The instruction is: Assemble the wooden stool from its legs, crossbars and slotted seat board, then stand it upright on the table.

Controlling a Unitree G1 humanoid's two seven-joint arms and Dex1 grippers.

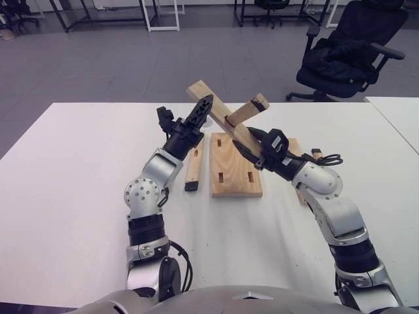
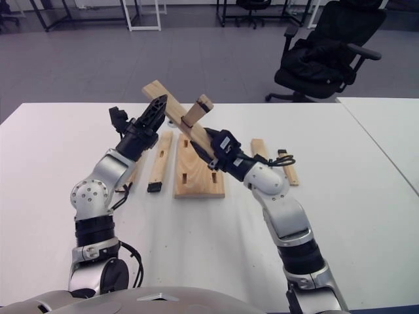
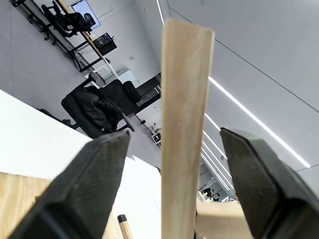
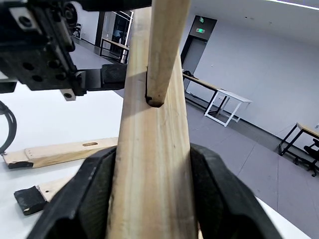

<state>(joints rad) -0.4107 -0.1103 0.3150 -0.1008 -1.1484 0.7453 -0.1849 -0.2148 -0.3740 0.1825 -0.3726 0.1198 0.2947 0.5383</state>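
A long wooden leg (image 1: 219, 114) hangs tilted above the table, with a short crossbar (image 1: 249, 110) plugged into its side. My right gripper (image 1: 252, 152) is shut on the leg's lower part; in the right wrist view its fingers (image 4: 94, 199) press both sides of the leg (image 4: 149, 149). At the leg's upper end my left gripper (image 1: 206, 103) is open, its fingers (image 3: 89, 184) standing on either side of the leg (image 3: 182, 124) with gaps. The slotted seat board (image 1: 229, 176) lies flat on the table below.
A loose leg with a black foot (image 1: 194, 167) lies just left of the seat board. More wooden pieces (image 2: 287, 167) lie to its right, behind my right arm. An office chair (image 1: 347, 52) stands beyond the table's far edge; a second table (image 1: 399, 118) adjoins at right.
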